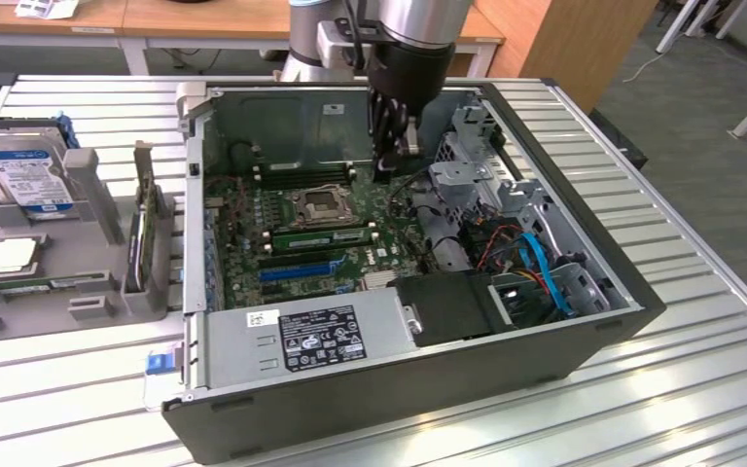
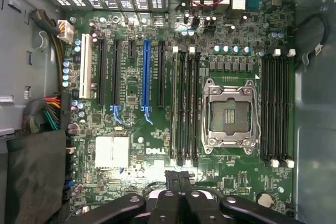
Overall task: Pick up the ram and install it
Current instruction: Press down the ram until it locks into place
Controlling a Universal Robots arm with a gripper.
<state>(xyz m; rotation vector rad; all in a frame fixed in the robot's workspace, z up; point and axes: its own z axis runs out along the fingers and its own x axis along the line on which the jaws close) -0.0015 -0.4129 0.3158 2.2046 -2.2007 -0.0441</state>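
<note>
A long green ram stick [image 1: 322, 236] stands in a memory slot beside the empty CPU socket [image 1: 318, 202] on the motherboard inside the open computer case [image 1: 582, 331]. In the wrist view the ram [image 2: 174, 108] is seen edge-on, between the CPU socket [image 2: 231, 114] and the bright-blue slot [image 2: 146, 72]. My gripper [image 1: 397, 161] hangs high above the board, near one end of the ram's slot and apart from the ram. Its dark fingers [image 2: 173, 178] are pressed together with nothing between them, so my gripper [image 2: 179, 174] is shut and empty.
A grey holder [image 1: 36, 292] at the exterior view's left carries a hard drive [image 1: 23, 170], a processor chip [image 1: 11, 255], a thin green stick [image 1: 55, 283] and an upright dark expansion card [image 1: 153, 233]. Drive cages and cables [image 1: 529, 253] crowd the case's right side; the power supply [image 1: 308, 336] sits in front.
</note>
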